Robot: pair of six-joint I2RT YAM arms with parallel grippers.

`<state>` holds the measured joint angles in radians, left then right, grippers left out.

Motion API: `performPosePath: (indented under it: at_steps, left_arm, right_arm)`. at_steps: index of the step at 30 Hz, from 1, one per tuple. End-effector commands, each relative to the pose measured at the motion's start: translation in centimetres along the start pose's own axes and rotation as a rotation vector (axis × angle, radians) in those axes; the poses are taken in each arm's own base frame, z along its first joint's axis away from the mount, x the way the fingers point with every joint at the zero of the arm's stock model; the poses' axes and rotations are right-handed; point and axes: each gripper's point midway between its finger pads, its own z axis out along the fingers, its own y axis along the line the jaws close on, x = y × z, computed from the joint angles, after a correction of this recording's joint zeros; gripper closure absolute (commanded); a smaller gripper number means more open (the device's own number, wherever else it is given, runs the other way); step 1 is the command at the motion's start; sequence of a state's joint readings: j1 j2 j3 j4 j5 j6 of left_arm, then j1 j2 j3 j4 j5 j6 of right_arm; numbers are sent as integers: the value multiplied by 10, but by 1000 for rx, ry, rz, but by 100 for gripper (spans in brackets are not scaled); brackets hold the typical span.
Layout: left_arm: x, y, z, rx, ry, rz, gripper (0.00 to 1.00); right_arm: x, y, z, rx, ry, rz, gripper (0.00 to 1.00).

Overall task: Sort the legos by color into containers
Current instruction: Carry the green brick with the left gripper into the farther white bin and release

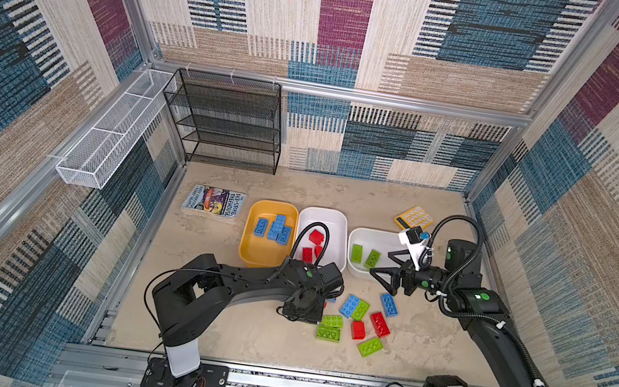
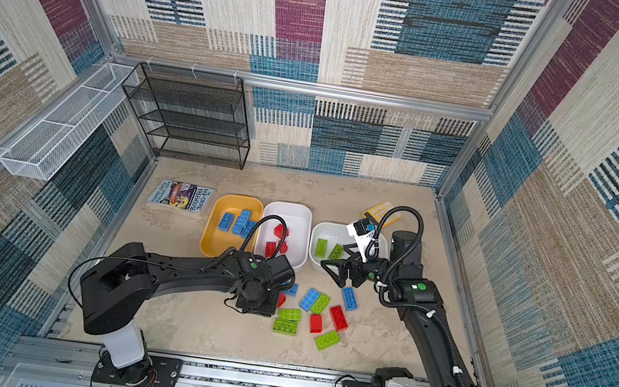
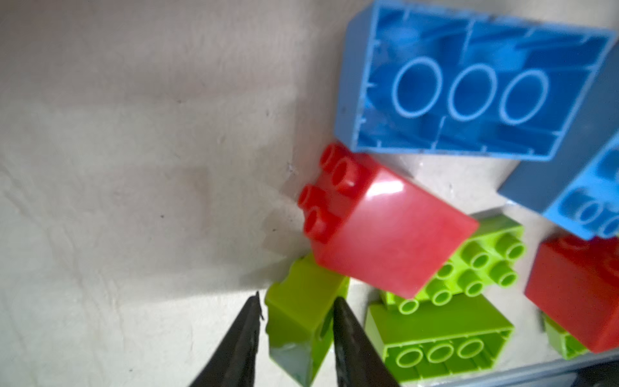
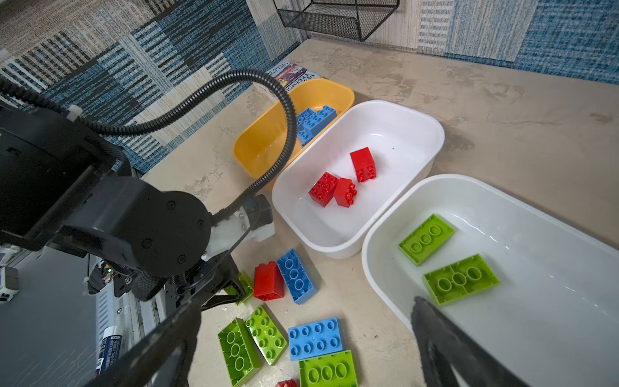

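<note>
Left wrist view: left gripper (image 3: 297,301) is straddling a small lime brick (image 3: 298,335) lying on the tabletop (image 3: 134,201). One finger is touching it and the other is a sliver off or just touching, so cannot tell if it's actually clamping. A red brick (image 3: 385,228) is lying against that lime one. In both top views this is happening at the loose pile (image 1: 360,310) just in front of the middle white tub (image 1: 330,221), on the robot's side of it; the left arm (image 1: 244,277) is hiding the gripper there. Middle white tub is holding three red bricks (image 4: 323,189). Mustard tub (image 1: 260,256) is sitting against its left side, holding blue bricks (image 1: 273,229). Second white tub (image 1: 378,237) is sitting just right of it, holding two lime bricks (image 1: 357,252). Right gripper (image 1: 380,262) is hovering right of the middle tub, over the second tub's near rim, jaws spread wide, gripping nothing.
</note>
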<state>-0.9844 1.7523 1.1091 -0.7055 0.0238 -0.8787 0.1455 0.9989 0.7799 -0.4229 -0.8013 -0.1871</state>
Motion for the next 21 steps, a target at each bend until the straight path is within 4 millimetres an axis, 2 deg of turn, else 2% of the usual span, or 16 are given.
performPosePath:
  at_steps: [1, 8, 13, 18, 21]
  left_arm:
    - [-1, 8, 0, -45, -4, 46, 65]
    - [-5, -5, 2, -12, 7, 66, 69]
    - [-6, 1, -5, -27, -4, 83, 77]
    - [-9, 5, -23, -43, -16, 111, 79]
    - [-12, 7, -45, -57, -21, 160, 79]
  right_arm:
    - [-4, 0, 0, 2, -18, -11, 1]
    - [-5, 0, -2, 13, -14, -21, 1]
    - [-5, -1, 0, 5, -16, -19, 1]
    - [-7, -1, 0, 6, -19, -22, 1]
    - [-7, -2, 0, 9, -18, -23, 1]
